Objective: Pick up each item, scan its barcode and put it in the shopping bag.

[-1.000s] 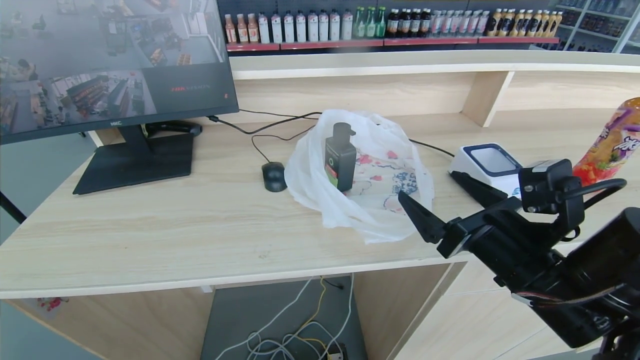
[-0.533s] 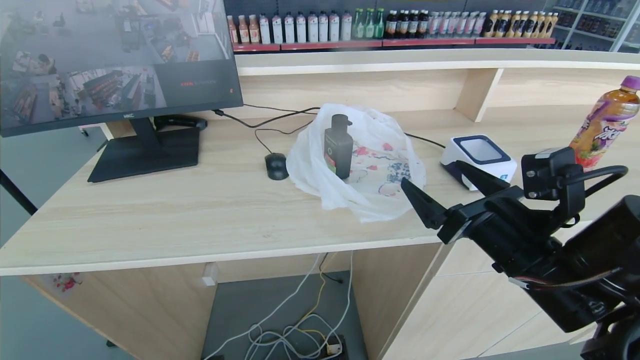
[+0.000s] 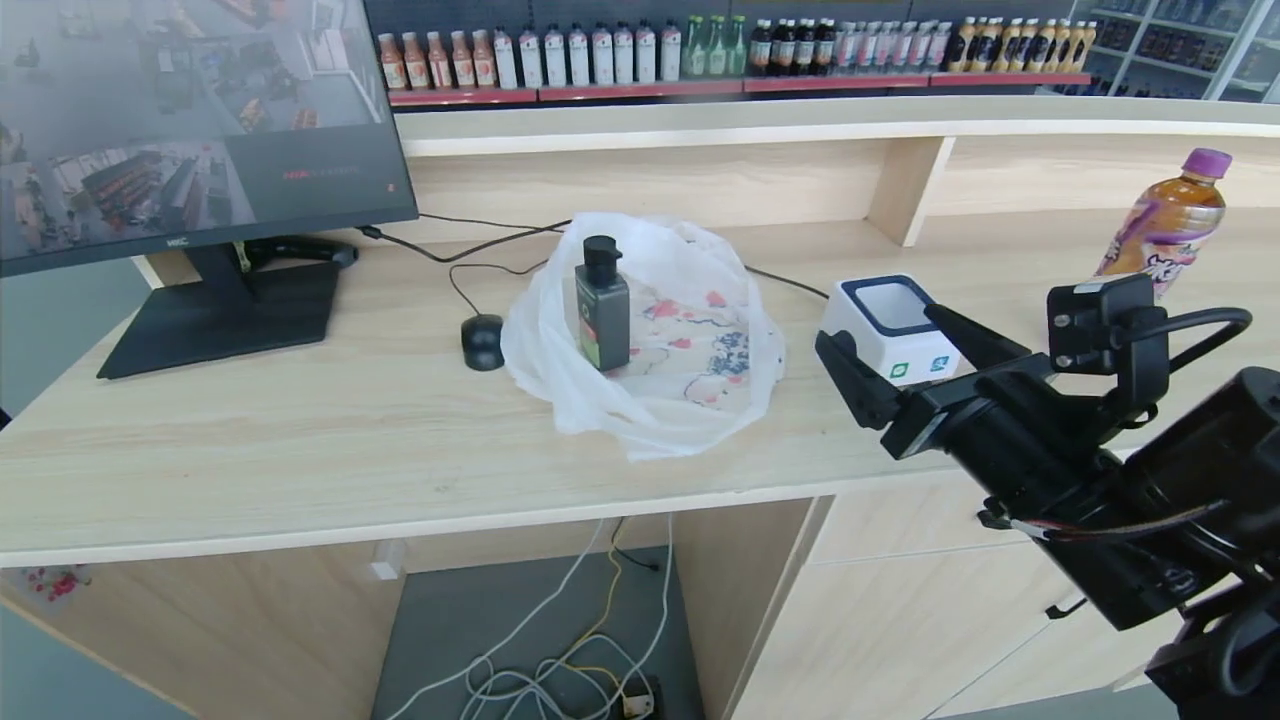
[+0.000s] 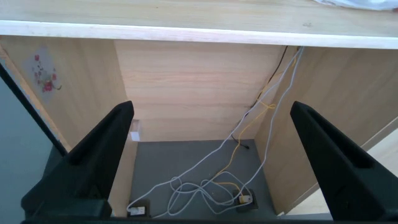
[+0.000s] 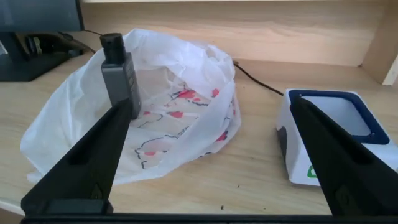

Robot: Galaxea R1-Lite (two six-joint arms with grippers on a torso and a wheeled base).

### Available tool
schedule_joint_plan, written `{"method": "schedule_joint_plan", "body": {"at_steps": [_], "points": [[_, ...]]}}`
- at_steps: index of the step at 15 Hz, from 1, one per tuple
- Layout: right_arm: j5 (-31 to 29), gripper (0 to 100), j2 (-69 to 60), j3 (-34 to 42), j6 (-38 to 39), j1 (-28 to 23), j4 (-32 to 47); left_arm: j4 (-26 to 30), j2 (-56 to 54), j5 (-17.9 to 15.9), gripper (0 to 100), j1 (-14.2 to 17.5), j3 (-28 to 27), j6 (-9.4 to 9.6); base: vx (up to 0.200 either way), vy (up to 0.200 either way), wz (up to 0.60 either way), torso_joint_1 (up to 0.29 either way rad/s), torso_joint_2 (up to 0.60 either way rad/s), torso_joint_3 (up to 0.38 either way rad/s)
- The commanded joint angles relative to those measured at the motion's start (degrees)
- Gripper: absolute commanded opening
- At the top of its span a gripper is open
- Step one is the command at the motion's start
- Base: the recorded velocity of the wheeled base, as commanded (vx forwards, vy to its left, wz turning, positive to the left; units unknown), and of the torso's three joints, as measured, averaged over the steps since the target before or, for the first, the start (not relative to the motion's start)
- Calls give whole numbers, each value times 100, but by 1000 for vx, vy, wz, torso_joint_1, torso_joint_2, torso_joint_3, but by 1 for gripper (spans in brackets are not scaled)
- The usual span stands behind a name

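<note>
Bottle (image 3: 602, 310), dark grey, upright in shopping bag (image 3: 690, 405)

right arm (image 3: 1130, 520): comes in from the lower right of the head view, forearm stretched forward and angled toward the robot's left, a camera bracket standing on the wrist. right tool (image 3: 885, 330): 2 black tapered fingers (image 3: 850, 370) spread wide, nothing between them. left tool (image 4: 211, 106): held low, its 2 fingers also spread wide, nothing gripped.

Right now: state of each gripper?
Left gripper: open, holding nothing.
Right gripper: open, holding nothing.
</note>
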Motion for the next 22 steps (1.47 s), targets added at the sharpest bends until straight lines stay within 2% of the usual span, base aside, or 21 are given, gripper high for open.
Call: {"method": "schedule_joint_plan", "body": {"at_steps": [1,22], "points": [[1,100,36,-6,-4,-17,-8,-2,0,1,100,0,0,-4,0,-200,0,2,2,-2],[1,100,194,99,-4,1,-8,-2,9,1,100,0,0,-4,0,-200,29,2,3,2]]}}
